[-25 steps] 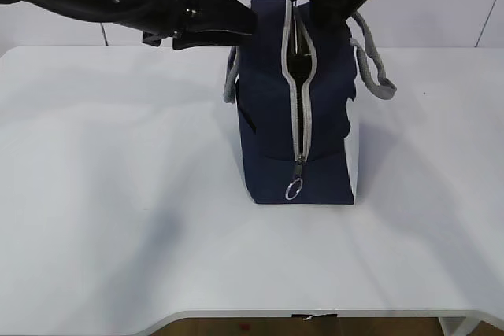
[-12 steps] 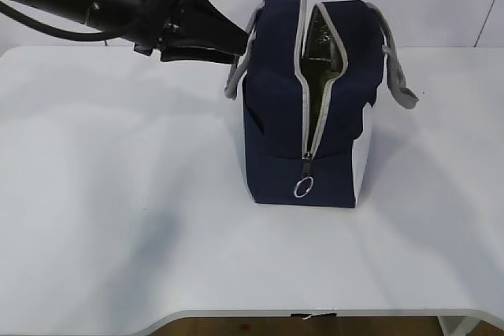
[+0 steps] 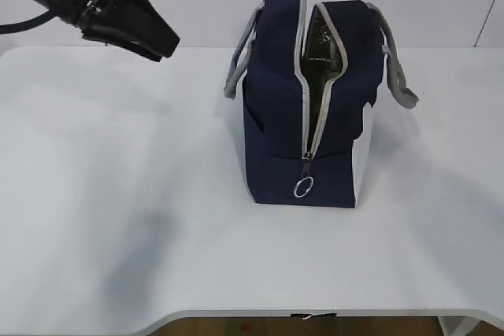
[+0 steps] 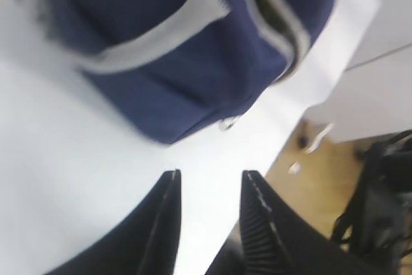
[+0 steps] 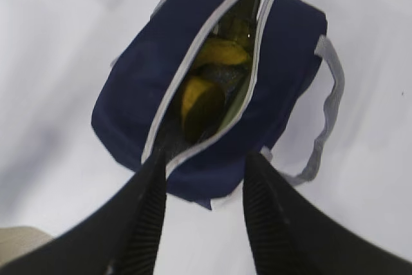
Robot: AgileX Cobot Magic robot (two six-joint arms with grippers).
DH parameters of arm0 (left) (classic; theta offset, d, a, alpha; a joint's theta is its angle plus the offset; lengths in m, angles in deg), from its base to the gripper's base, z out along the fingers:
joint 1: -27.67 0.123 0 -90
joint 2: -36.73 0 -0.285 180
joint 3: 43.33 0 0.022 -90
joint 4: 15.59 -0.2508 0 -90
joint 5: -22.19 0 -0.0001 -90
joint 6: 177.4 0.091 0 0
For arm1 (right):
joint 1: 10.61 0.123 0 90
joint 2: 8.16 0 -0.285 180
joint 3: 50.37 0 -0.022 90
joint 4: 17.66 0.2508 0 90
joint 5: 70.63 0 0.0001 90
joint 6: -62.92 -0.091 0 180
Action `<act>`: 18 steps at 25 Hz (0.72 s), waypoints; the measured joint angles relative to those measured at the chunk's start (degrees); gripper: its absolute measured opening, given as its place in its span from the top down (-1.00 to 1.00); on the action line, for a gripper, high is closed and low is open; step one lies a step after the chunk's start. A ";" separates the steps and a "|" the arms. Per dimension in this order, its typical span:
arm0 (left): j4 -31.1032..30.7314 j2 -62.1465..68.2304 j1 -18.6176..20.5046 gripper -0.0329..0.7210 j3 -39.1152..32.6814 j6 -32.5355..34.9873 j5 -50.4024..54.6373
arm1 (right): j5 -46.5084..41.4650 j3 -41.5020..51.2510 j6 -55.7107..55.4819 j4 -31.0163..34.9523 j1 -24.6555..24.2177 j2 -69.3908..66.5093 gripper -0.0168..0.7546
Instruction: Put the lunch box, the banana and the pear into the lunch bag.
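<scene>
white table [image 3: 118,218] before pale wall holds unzipped lunch bag [image 3: 276,147]; left gripper [image 4: 209,188], right gripper [image 5: 203,172] parted, empty.

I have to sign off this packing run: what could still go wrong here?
The navy-blue fabric lunch bag stands unzipped, so the yellow fruit inside could spill if it tips. Its grey rope handle hangs loose, where a passing gripper might snag it. Whether the lunch box is inside cannot be seen.
</scene>
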 joint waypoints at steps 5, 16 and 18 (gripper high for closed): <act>-14.96 -1.61 -2.58 0.27 0.23 -8.99 0.79 | -0.27 1.77 -0.09 0.13 0.00 2.91 0.21; -30.42 -6.30 -8.44 0.27 0.23 -20.46 1.57 | 4.38 12.80 -0.09 1.64 0.00 7.00 0.23; -30.69 -6.98 -8.44 0.28 0.23 -20.59 1.67 | 9.60 19.05 -0.09 2.08 0.00 10.38 0.23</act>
